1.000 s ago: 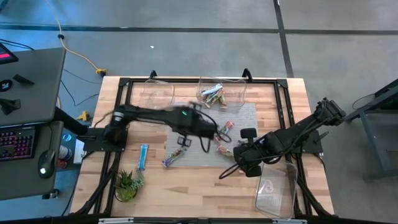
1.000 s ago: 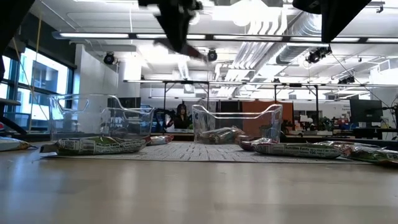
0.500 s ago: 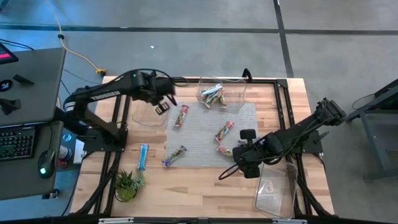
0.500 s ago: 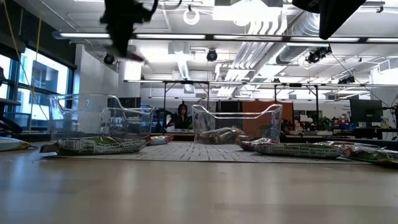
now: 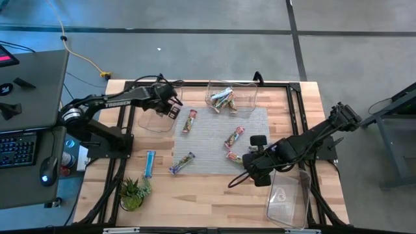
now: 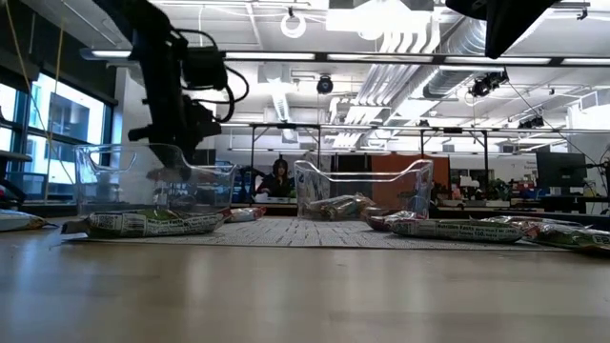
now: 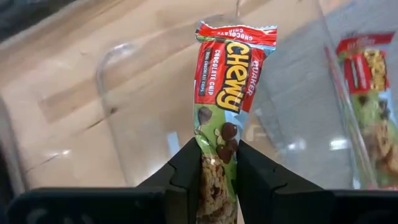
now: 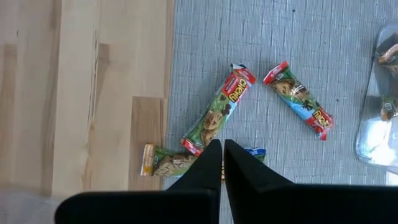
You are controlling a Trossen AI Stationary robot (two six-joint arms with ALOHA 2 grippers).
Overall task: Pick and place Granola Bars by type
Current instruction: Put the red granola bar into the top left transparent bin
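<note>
- My left end effector (image 7: 217, 167) is clamped on a red-wrapped granola bar (image 7: 227, 93), pinching it at one end — the bar's long axis runs straight out beyond my fingertips.
- In the high view, that end effector (image 5: 170, 110) hangs at the near-right edge of the empty clear bin (image 5: 155, 105) at the far left of the worktop (image 5: 208, 201). The bin's floor lies directly past the bar's free end, so I judge the coming move to be a short drop into it.
- The middle bin (image 5: 232, 97) already holds a few bars.
- Loose bars lie on the grey mat (image 5: 214, 140): a red one (image 5: 189, 120) just beside my left end effector, and two (image 5: 234, 138) nearer my right arm.
- My right end effector (image 8: 219, 163) is closed and empty, hovering over bars at the mat's near-right corner — it is the nearer arm for those.
</note>
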